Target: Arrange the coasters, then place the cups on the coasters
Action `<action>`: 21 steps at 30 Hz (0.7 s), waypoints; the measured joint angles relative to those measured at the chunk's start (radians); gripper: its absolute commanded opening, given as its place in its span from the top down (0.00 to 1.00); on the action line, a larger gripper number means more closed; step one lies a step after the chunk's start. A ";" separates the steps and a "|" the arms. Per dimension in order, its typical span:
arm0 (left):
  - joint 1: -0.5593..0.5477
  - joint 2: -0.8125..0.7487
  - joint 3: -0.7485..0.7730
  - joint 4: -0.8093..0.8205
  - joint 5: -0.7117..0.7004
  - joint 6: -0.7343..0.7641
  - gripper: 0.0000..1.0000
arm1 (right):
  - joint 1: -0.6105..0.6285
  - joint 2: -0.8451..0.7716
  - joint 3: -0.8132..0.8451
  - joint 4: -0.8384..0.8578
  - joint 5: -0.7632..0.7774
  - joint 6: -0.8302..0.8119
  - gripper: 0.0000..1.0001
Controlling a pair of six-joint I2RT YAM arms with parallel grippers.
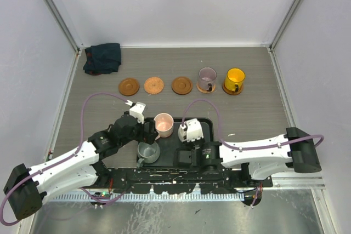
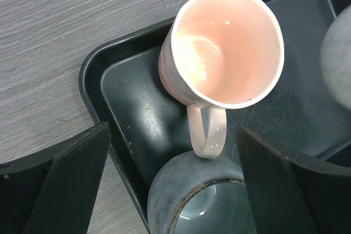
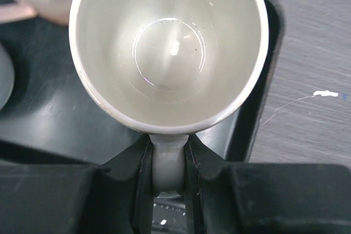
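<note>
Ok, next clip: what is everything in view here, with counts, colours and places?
coasters: five, brown, in a row at the far side; three bare, two under cups
mauve cup: one, on the fourth coaster from the left
yellow cup: one, on the rightmost coaster
pink cup: one, in the tray, far left
grey-green cup: one, in the tray, near left
cream-white cup: one, at the tray's right part
tray: one, black, near centre
cloth: one, dark blue, far left corner
left hand: one, black fingers, open, by the pink cup's handle
right hand: one, black fingers, shut on the cream-white cup's handle
</note>
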 measured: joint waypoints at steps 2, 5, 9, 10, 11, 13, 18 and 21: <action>0.000 0.002 0.000 0.003 -0.004 0.000 0.02 | -0.050 -0.015 0.007 -0.005 0.010 -0.032 0.99; 0.000 0.006 0.000 0.005 -0.012 0.000 0.02 | -0.175 -0.047 0.011 0.040 0.013 -0.143 0.99; 0.000 0.009 0.000 0.005 -0.032 0.000 0.02 | -0.377 -0.077 0.019 0.168 -0.013 -0.352 0.99; 0.000 0.009 0.000 0.005 -0.038 0.000 0.02 | -0.424 -0.076 0.027 0.200 -0.028 -0.403 0.99; 0.000 0.008 0.000 0.005 -0.045 -0.001 0.02 | -0.468 -0.070 0.037 0.232 -0.047 -0.449 0.99; 0.000 0.006 0.000 0.005 -0.059 -0.002 0.02 | -0.547 -0.040 0.075 0.286 -0.077 -0.538 0.99; 0.000 -0.011 0.000 0.004 -0.108 -0.005 0.02 | -0.647 0.124 0.209 0.416 -0.164 -0.704 0.99; 0.000 -0.026 0.000 0.003 -0.141 -0.008 0.02 | -0.686 0.232 0.280 0.493 -0.222 -0.773 0.99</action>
